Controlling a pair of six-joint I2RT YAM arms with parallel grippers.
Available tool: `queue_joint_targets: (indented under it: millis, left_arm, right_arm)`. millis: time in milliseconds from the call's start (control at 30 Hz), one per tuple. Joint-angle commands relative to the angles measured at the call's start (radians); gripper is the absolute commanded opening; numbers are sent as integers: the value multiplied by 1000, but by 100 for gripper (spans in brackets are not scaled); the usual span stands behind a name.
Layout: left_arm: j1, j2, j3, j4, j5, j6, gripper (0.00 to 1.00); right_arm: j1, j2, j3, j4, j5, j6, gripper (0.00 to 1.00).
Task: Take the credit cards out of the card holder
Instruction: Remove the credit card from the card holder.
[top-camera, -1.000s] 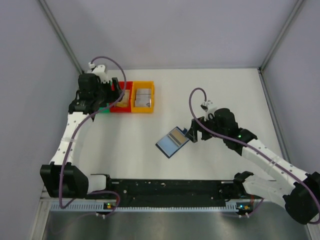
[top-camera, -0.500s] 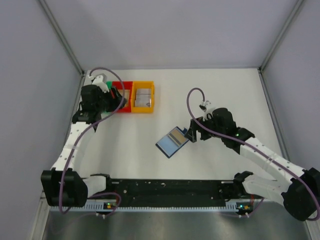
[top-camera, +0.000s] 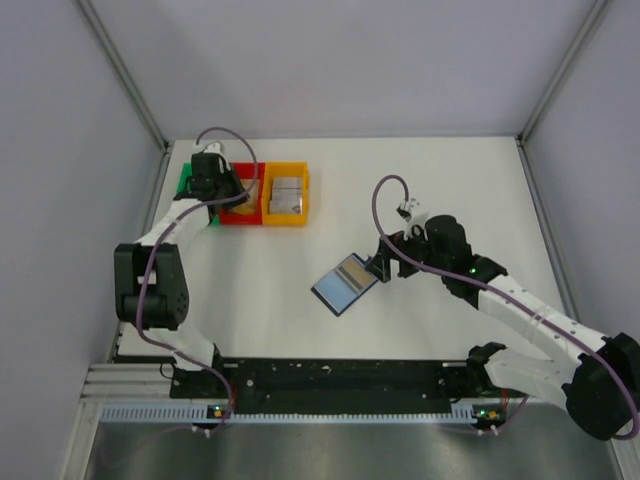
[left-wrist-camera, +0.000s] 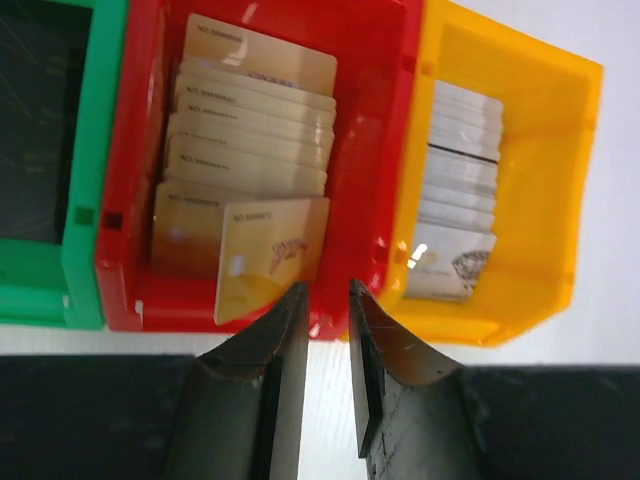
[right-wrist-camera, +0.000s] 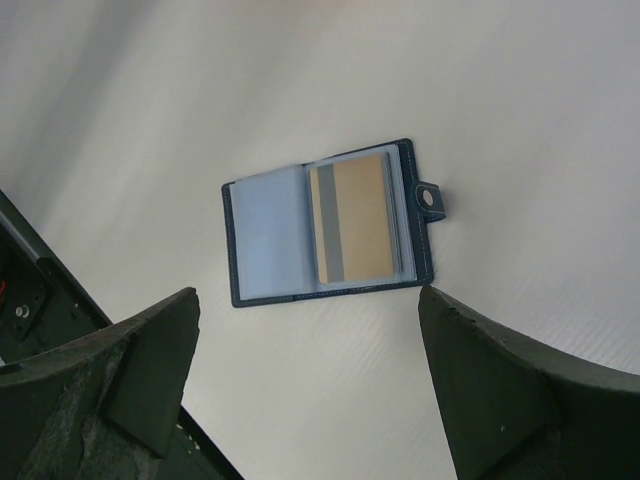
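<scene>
Card holder (right-wrist-camera: 268, 238) open flat on table (right-wrist-camera: 520, 90)

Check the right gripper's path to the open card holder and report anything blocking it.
Nothing visible blocks it. The right gripper, jaws wide, faces the card holder lying open on the table, with only bare surface between them. One gold card sits in its tab-side panel.

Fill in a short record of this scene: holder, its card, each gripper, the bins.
card holder: open flat on the table
credit card: tan, grey stripe, in the holder's tab-side panel
right gripper: wide open, clear of the holder
left gripper: jaws nearly together, empty, at the red bin
red bin: stacked gold cards
orange bin: silvery cards
</scene>
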Motion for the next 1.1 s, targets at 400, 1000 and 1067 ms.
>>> queue_joint_targets:
  millis: [400, 1000, 1067]
  left_arm:
    - [10, 297, 301, -121, -259, 144, 24]
    - [-307, -386, -216, 52, 53, -63, 52]
    - [-377, -438, -303, 98, 68, -101, 52]
  right_arm:
    - [-4, 39, -6, 67, 8, -50, 89]
    - [33, 252, 103, 50, -29, -40, 78]
    - [33, 290, 124, 50, -9, -39, 77]
